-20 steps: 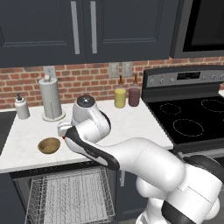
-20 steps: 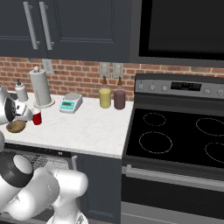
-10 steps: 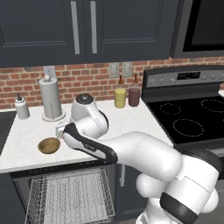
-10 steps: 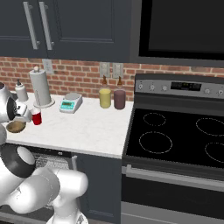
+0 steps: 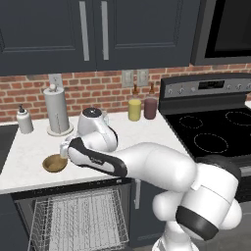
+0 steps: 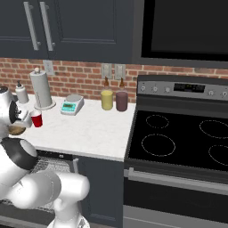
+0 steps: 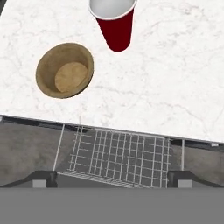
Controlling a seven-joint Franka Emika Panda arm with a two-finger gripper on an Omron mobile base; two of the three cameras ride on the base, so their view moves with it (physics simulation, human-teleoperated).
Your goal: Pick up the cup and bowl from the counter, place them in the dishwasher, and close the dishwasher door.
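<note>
Pincer [image 7: 112,177] spread wide above the counter [image 7: 175,87], cup [image 7: 114,26] beside bowl [image 7: 64,70]

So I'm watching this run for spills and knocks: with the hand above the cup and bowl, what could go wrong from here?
1. The cup and bowl stand close together on the counter; coming down on one could nudge the other.
2. The bowl sits near the counter's front edge, above the open dishwasher; a bumped bowl might slide off into or past the rack.
3. The arm's bulky wrist passes near the paper-towel holder and could clip it.
</note>
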